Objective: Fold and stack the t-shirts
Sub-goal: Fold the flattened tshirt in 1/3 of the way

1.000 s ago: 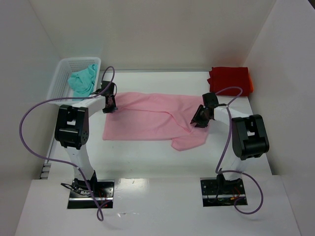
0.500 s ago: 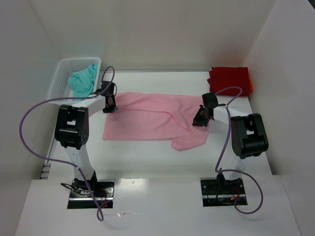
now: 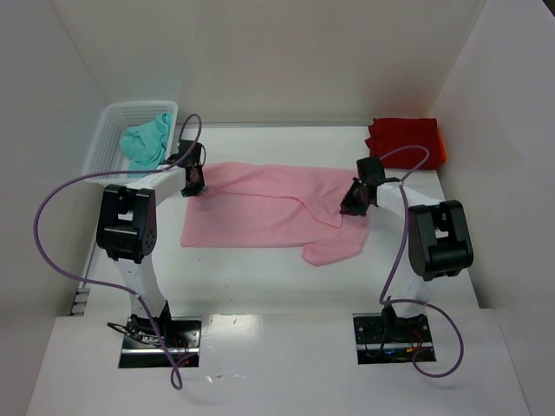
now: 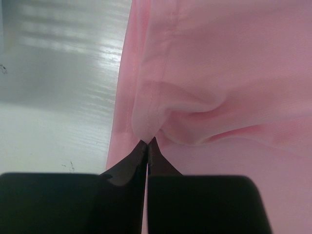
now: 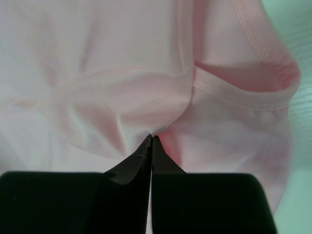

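The light pink t-shirt (image 3: 269,208) lies spread across the middle of the table, partly folded. My left gripper (image 3: 194,185) is shut on the shirt's left hem edge; in the left wrist view the cloth (image 4: 204,73) bunches at the closed tips (image 4: 147,142). My right gripper (image 3: 351,207) is shut on the shirt near its right side; the right wrist view shows pink cloth (image 5: 122,97) pinched at the tips (image 5: 151,137). The red t-shirt (image 3: 406,140) lies folded at the back right. The teal t-shirt (image 3: 146,143) lies crumpled in the basket.
A white plastic mesh basket (image 3: 106,139) stands at the back left. White walls enclose the table on three sides. Purple cables loop from both arms. The arm bases sit at the near edge.
My right gripper has moved a little towards the back with the pink cloth in it, pulling the right part of the shirt. My left gripper has shifted slightly towards the back.
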`<state>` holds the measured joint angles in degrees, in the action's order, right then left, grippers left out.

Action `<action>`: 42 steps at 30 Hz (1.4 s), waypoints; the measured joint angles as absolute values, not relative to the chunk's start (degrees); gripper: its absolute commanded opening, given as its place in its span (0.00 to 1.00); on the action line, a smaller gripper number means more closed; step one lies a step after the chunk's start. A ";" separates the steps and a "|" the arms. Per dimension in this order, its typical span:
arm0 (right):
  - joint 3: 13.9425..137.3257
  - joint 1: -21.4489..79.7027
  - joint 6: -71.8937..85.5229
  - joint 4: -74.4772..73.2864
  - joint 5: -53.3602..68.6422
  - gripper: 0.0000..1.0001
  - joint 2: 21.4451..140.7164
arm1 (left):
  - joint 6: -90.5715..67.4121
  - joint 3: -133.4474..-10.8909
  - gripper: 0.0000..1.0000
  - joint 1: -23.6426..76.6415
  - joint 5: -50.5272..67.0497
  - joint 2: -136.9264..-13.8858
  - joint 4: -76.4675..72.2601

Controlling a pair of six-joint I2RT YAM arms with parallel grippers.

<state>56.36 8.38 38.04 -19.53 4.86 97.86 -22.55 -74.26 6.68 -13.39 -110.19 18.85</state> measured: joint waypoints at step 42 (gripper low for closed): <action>98.15 5.26 30.89 -19.42 0.84 0.00 112.03 | -17.06 -105.16 0.00 0.86 -10.20 -120.07 17.76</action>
<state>98.15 5.26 30.89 -19.42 0.84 112.03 -17.06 -105.16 0.86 -10.20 -120.07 17.76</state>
